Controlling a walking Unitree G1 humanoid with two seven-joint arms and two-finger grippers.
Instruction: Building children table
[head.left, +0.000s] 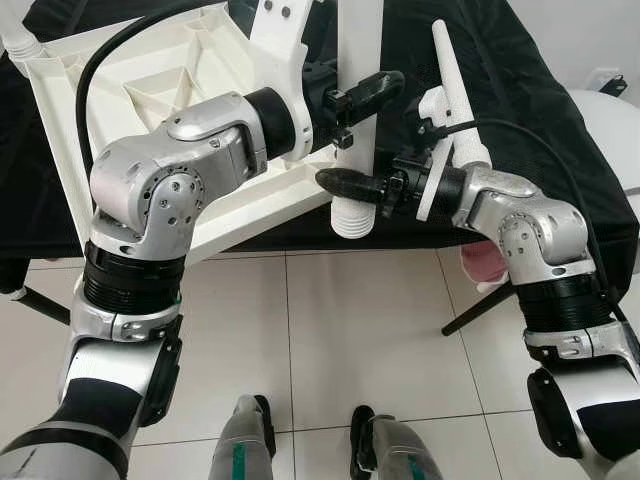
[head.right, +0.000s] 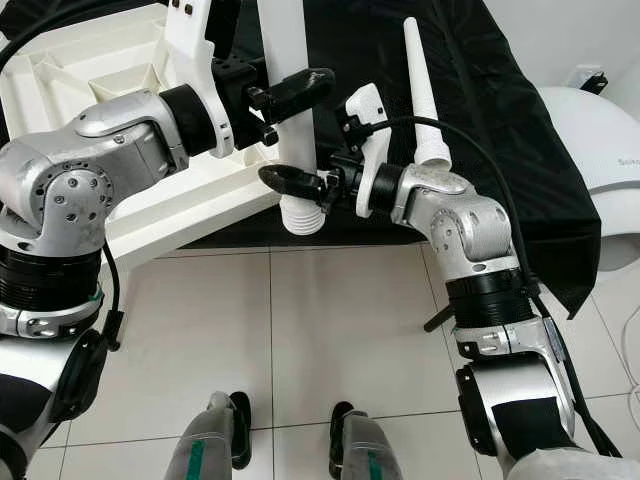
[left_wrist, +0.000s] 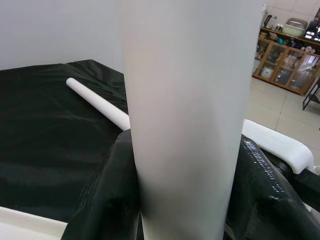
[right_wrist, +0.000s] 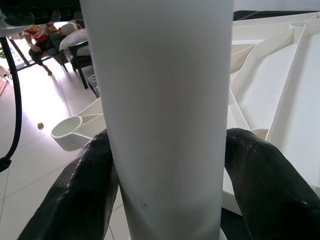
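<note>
An upturned white plastic tabletop (head.left: 140, 90) lies on a surface draped in black cloth (head.left: 520, 100). At its near corner a white table leg (head.left: 358, 40) stands upright, its threaded end (head.left: 351, 217) hanging just past the tabletop's edge. My left gripper (head.left: 358, 112) is shut on this leg higher up, and in the left wrist view the leg (left_wrist: 185, 125) sits between its black fingers (left_wrist: 260, 185). My right gripper (head.left: 352, 185) is shut on the same leg (right_wrist: 160, 115) just above the thread. A second white leg (head.left: 455, 90) lies on the cloth behind the right wrist.
Light floor tiles (head.left: 360, 330) spread below the cloth's edge, with my feet (head.left: 250, 420) at the bottom. A black stand leg (head.left: 480, 308) slants out under the table on the right. A white rounded appliance (head.left: 612, 130) stands at far right. A wooden cabinet (left_wrist: 285, 62) is far behind.
</note>
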